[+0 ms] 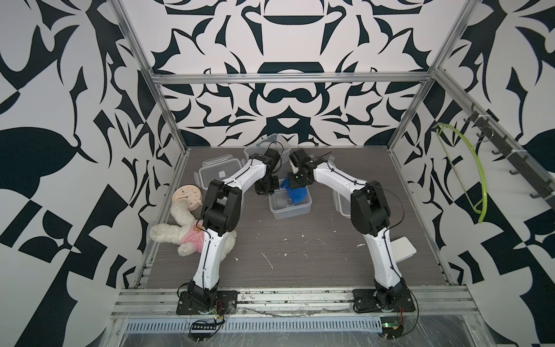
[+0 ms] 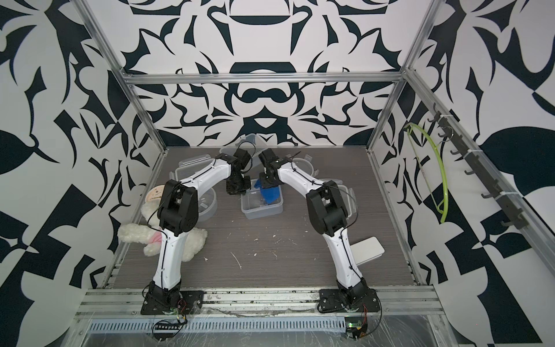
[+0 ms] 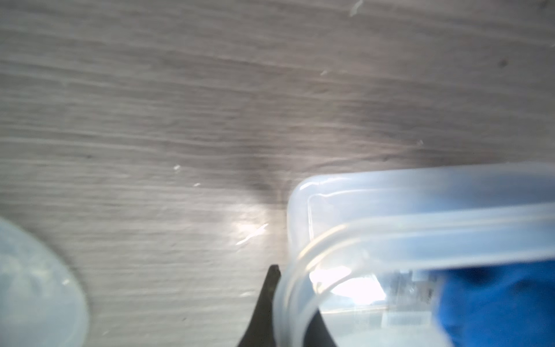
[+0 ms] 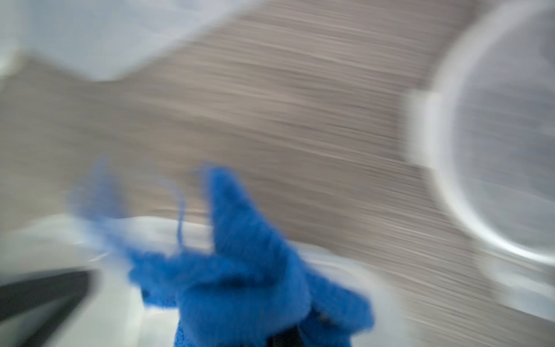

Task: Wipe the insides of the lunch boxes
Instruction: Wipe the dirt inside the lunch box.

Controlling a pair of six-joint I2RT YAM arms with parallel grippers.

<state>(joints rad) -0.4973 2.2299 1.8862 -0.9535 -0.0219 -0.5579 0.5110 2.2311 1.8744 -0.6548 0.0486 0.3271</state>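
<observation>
- Blue cloth (image 1: 295,193) hangs pinched in the right arm's jaws, draped into the open square lunch box (image 1: 289,211) at the counter (image 1: 300,264) centre.
- Left arm's jaws press together on that box's rim at its 10 o'clock corner.
- Round lunch box (image 2: 210,204) lies at 9 o'clock of it; another clear box (image 1: 270,142) stands at 12 o'clock, by the back wall.

I have the square lunch box (image 1: 289,212) in the middle of the counter (image 1: 300,264), the cloth (image 1: 296,193) dipping into its right half. The round lunch box (image 2: 210,200) lies to its left, a rectangular lid (image 1: 220,172) behind that. At the left edge the clock (image 1: 185,196) sits behind the plush rabbit (image 1: 171,233); a flat slab (image 1: 404,248) lies front right.
</observation>
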